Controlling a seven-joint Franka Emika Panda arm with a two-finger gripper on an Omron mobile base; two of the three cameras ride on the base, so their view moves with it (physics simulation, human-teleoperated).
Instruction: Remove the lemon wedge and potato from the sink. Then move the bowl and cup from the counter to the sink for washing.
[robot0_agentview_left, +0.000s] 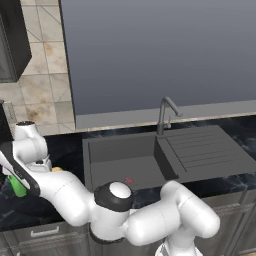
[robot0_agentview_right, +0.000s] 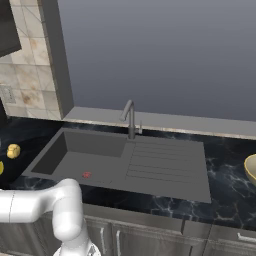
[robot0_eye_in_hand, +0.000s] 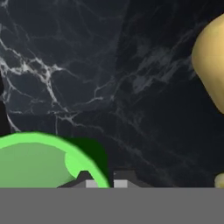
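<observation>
1. Bright green and handleless, the cup (robot0_eye_in_hand: 41, 159) is seen closest in the hand view, at about 8 o'clock, with its thin rim curving up and a paler green inside.
2. Two dark fingertips (robot0_eye_in_hand: 89, 180) are seen at 6 o'clock in the hand view, drawn close together with the cup's rim pinched between them.
3. A rounded, lumpy yellow-tan potato (robot0_eye_in_hand: 212, 65) is seen at 2 o'clock in the hand view, lying on the black marbled counter (robot0_eye_in_hand: 109, 74), apart from the cup.
4. A small yellow scrap at 4 o'clock on the hand view's edge cannot be identified.
5. In the left base view the cup (robot0_agentview_left: 18, 187) is seen as a green sliver at 9 o'clock, on the counter beside the sink (robot0_agentview_left: 125, 160) and partly hidden by the white arm (robot0_agentview_left: 65, 190).
6. The gripper (robot0_agentview_left: 14, 181) is seen there at the cup, low over the counter.
7. The sink is a dark grey recessed basin with a small red drain, a ribbed drainboard on its 3 o'clock side and a dark curved faucet (robot0_agentview_left: 167, 112) behind.
8. In the right base view the potato (robot0_agentview_right: 13, 150) is seen on the counter at 9 o'clock of the sink.
9. The tan-yellow bowl (robot0_agentview_right: 251, 169) is cut by the 3 o'clock edge of that view, on the counter past the drainboard.
</observation>
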